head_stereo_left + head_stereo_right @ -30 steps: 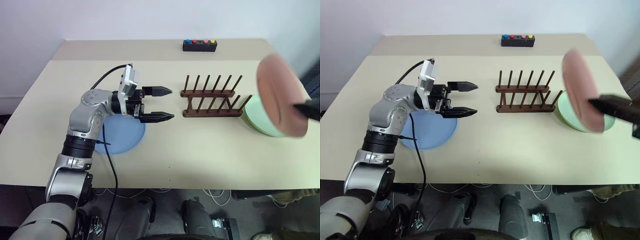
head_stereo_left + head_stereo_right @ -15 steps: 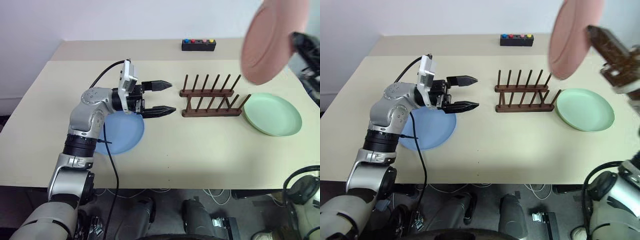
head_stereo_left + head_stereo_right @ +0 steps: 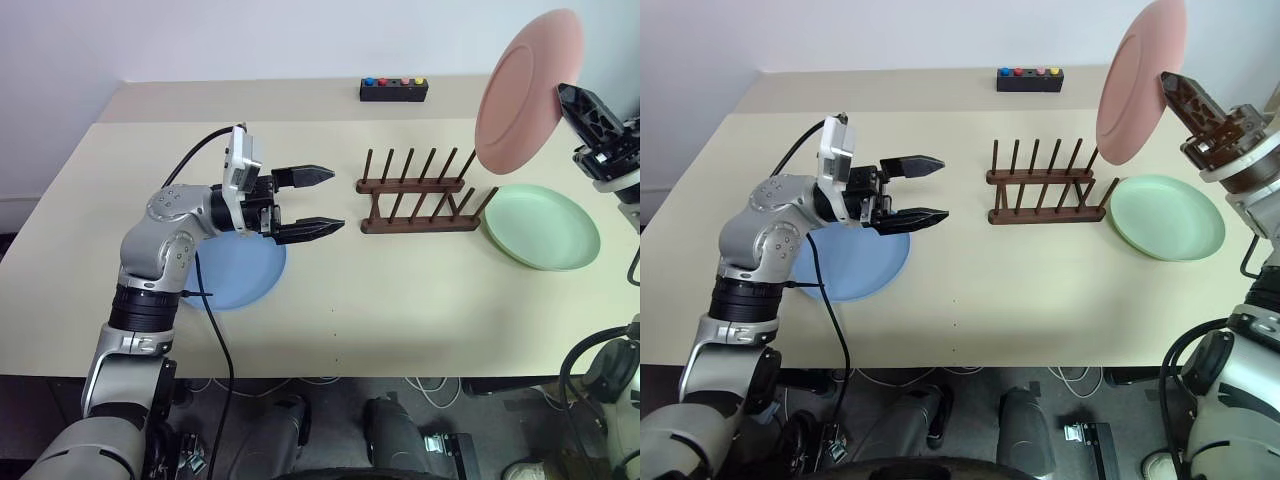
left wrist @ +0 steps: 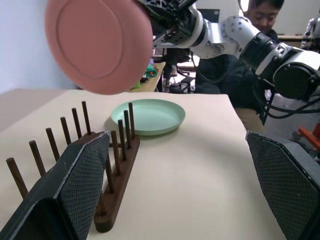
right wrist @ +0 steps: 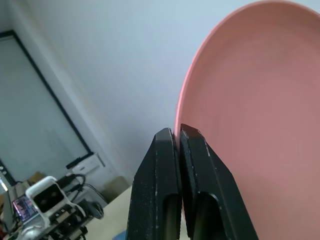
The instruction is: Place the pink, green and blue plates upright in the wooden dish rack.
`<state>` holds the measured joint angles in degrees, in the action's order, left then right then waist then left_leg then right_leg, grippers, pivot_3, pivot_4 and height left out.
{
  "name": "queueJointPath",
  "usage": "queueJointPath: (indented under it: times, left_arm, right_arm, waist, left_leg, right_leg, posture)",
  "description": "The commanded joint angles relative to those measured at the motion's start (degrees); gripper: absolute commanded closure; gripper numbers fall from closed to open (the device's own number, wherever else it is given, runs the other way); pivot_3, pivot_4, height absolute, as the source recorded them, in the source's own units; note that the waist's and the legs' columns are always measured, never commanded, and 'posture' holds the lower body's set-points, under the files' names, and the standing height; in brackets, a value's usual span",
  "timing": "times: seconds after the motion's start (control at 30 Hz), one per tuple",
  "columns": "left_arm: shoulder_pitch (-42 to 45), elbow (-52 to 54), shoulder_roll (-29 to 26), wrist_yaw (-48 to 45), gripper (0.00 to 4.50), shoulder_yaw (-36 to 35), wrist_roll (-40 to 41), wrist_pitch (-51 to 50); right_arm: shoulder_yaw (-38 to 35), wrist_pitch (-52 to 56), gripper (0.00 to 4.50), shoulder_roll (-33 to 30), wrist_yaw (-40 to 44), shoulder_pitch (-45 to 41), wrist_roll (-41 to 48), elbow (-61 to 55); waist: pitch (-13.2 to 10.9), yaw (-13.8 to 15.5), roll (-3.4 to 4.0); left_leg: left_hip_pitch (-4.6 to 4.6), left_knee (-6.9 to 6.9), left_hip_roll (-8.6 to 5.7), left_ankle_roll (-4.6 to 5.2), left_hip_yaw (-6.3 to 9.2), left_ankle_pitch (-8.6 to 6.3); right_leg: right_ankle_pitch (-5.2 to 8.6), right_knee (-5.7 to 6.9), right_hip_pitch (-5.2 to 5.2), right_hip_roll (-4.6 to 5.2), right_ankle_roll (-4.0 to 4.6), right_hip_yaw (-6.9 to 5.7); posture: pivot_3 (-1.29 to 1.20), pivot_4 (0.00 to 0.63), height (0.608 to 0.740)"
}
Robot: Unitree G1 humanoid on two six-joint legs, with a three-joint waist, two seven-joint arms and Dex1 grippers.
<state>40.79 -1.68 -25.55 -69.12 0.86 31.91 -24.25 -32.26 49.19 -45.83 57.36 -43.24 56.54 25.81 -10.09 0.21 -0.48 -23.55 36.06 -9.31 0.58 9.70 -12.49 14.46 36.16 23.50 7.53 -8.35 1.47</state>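
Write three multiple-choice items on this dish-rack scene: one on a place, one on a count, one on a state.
1. Where does the pale green round plate lie?
A. flat on the table beside the rack
B. in the rack
C. on the blue plate

2. How many plates stand in the dark wooden peg rack?
A. two
B. one
C. none

3. The right hand is:
A. open, empty
B. shut on the salmon pink round plate
C. holding the black button box

Answers: 1 A, it rests flat by the rack's end; 2 C, its pegs stand bare; 3 B, fingers pinch the rim.

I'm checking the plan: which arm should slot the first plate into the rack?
Probably the right. The right gripper is shut on the pink plate, upright above the rack. The left gripper is open, holding nothing.
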Motion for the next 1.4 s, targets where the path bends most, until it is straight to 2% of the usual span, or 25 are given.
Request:
queueJointPath:
  times: [0.03,0.63,1.0,1.1,1.17,1.2,1.33,1.4]
  left_arm:
    - [0.09,2.40,-0.67,0.39,0.00,-1.20,1.30,-0.03]
    - [0.38,3.07,-1.17,0.45,0.00,-0.67,2.27,-0.55]
    - [0.15,3.30,-1.30,0.68,0.00,-0.62,2.00,-0.37]
    - [0.16,3.31,-1.34,0.77,0.00,-0.62,1.93,-0.36]
    - [0.17,3.27,-1.36,0.78,0.00,-0.60,1.88,-0.32]
    - [0.20,3.20,-1.36,0.77,0.00,-0.59,1.85,-0.31]
    - [0.24,2.96,-1.32,0.75,0.00,-0.48,1.67,-0.15]
    - [0.30,2.81,-1.26,0.67,0.00,-0.45,1.71,-0.17]
  right_arm:
    - [0.49,-1.22,4.47,-1.43,2.47,-1.66,-0.98,0.62]
    - [2.74,-1.61,4.47,-1.55,5.49,2.23,-6.27,3.25]
    - [5.35,-4.51,4.47,-1.50,6.99,0.48,-11.34,8.14]
    - [5.75,-7.23,3.62,-1.31,6.71,-0.28,-13.35,9.98]
    - [6.25,-8.56,2.77,-1.39,7.34,-0.51,-14.40,10.54]
    - [6.30,-8.59,2.13,-1.38,7.67,-0.69,-14.50,10.78]
    - [6.11,-11.91,0.21,-1.42,6.93,-1.36,-16.09,10.37]
    - [5.70,-14.38,0.03,-1.29,5.48,-2.03,-16.95,9.90]
  waist:
    - [0.00,0.02,0.00]
    - [-0.01,0.05,0.02]
    - [-0.01,-0.01,0.03]
    - [-0.01,-0.04,0.03]
    - [-0.01,-0.01,0.03]
    - [-0.01,-0.01,0.03]
    - [-0.01,-0.08,0.03]
    - [-0.01,-0.09,0.03]
  left_leg:
    - [0.00,0.00,0.00,0.00,0.00,0.00]
    - [0.00,0.01,0.00,0.00,0.00,0.00]
    - [0.00,0.01,0.00,-0.01,0.00,0.00]
    - [0.00,0.01,0.00,-0.01,0.00,0.00]
    - [0.00,0.02,0.00,-0.01,0.00,0.00]
    - [0.00,0.01,0.00,-0.01,0.00,0.00]
    - [0.00,0.01,0.00,-0.02,0.00,0.01]
    - [0.00,0.01,0.00,-0.02,0.00,0.01]
  right_leg:
    - [0.00,0.00,0.00,0.00,0.00,0.00]
    - [0.00,-0.01,-0.01,0.00,0.00,0.00]
    - [0.00,0.00,-0.01,0.00,0.00,0.00]
    - [0.00,0.00,-0.01,0.00,0.00,0.00]
    - [0.00,0.00,-0.01,0.00,0.00,0.00]
    - [0.00,0.00,-0.01,0.00,0.00,0.00]
    - [0.00,0.00,-0.01,0.00,0.00,0.00]
    - [0.00,0.00,-0.01,0.00,0.00,0.00]
  posture:
    - [0.00,0.150,0.740]
    - [0.00,0.150,0.740]
    - [0.00,0.150,0.740]
    - [0.00,0.150,0.740]
    - [0.00,0.150,0.740]
    - [0.00,0.150,0.740]
    - [0.00,0.150,0.740]
    - [0.00,0.150,0.740]
